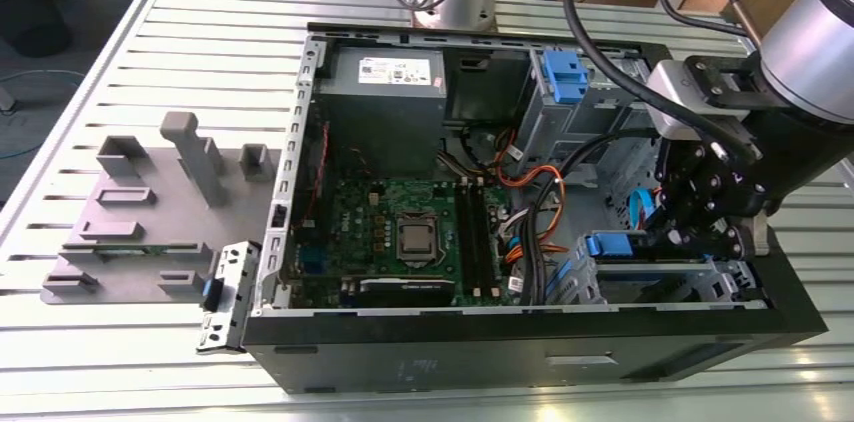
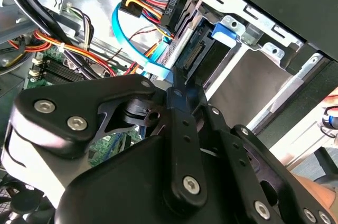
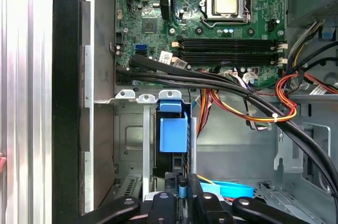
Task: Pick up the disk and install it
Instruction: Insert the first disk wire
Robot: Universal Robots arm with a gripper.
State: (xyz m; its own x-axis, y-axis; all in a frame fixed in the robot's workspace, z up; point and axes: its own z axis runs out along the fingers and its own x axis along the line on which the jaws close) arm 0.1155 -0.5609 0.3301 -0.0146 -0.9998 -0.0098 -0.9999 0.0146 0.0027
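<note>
Black linkage of the tool (image 1: 687,232) is down inside the open computer case (image 1: 400,367), low in the corner bay, and whether it is clenched or released I cannot tell. Right at its tip sits the disk (image 3: 173,135), blue end tab up, standing on edge in the drive bracket (image 3: 132,97) beside the motherboard (image 3: 211,18); it looks largely seated. Risk from here, as I judge it: the thick black cables (image 3: 211,78) and the orange-and-yellow wire bundle (image 3: 264,113) run close by, so a skewed push could jam the rails or snag wiring.
</note>
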